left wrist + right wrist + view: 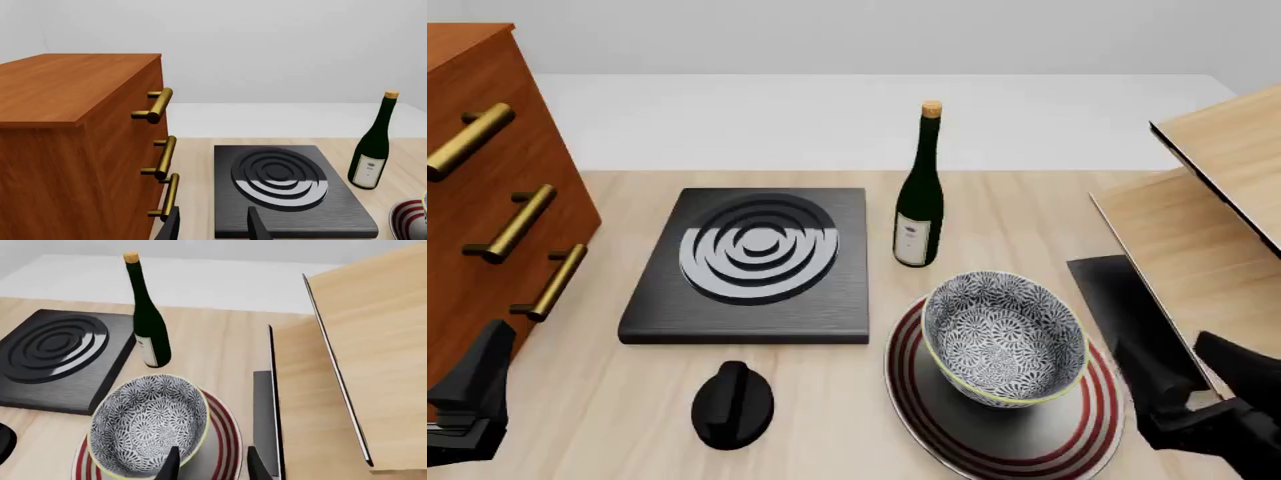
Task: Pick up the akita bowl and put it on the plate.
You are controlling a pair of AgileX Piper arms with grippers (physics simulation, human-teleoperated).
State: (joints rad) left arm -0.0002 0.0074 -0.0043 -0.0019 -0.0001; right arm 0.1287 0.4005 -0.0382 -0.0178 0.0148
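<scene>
The akita bowl (1004,335) stands upright on the plate (1065,442), white with a dense dark-blue pattern and a yellowish rim. The right wrist view shows the bowl (148,422) sitting on the red-ringed plate (225,427) just beyond the fingers. My right gripper (1190,372) hovers to the right of the plate, open and holding nothing (213,466). At the near left edge, beside the cabinet and far from the bowl, my left gripper (474,385) is open and empty (213,227). A sliver of the plate (407,217) shows in the left wrist view.
A wooden cabinet (481,190) with brass handles stands at the left. A black slab with grey rings (754,262) lies mid-table, a black knob (733,403) in front of it. A dark wine bottle (920,195) stands behind the bowl. A wooden rack (1214,210) is at the right.
</scene>
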